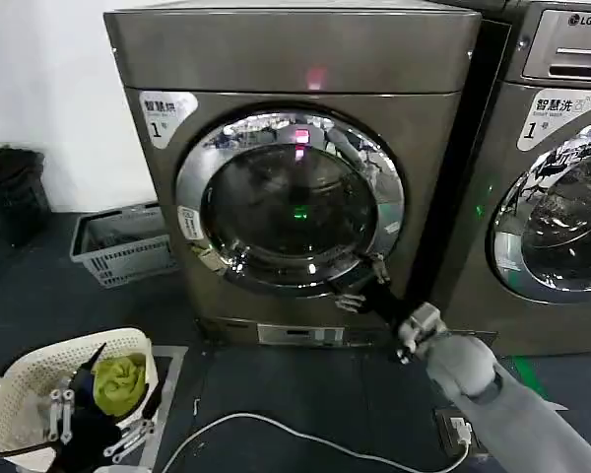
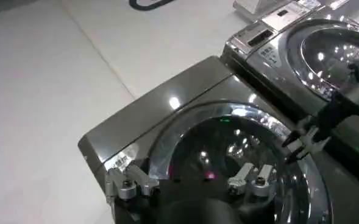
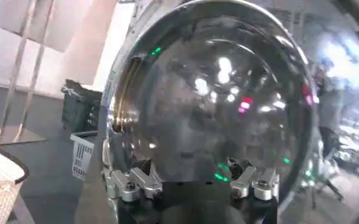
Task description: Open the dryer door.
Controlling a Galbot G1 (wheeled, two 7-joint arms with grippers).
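Nearest us, low and left of the dryer (image 1: 295, 168), our left gripper (image 1: 69, 414) hangs with fingers spread apart, holding nothing, over a white laundry basket (image 1: 20, 379) that holds a bundle of yellow-green cloth (image 1: 118, 379). A white cable (image 1: 276, 426) trails across the dark floor in front of the dryer.

Our right gripper (image 1: 360, 286) reaches up from the lower right to the lower right rim of the dryer door (image 1: 291, 202); whether its fingers clamp the rim or merely touch it we cannot tell. The door, a round chrome-rimmed porthole of dark glass, sits in the middle of the bronze-grey machine's front and looks closed, flush against the front panel.

The right wrist view brings the door (image 3: 228, 103) in close, its domed glass full of reflections, with the gripper (image 3: 191, 182) fingers standing apart before it. The left wrist view takes in the dryer's door (image 2: 240, 152) and the right gripper (image 2: 304, 140) at its rim.

Left of the dryer, against the wall, a grey crate (image 1: 123, 246) sits on the floor, its contents hard to make out. Right of the dryer stands a second machine (image 1: 552, 168), cut off at the edge.
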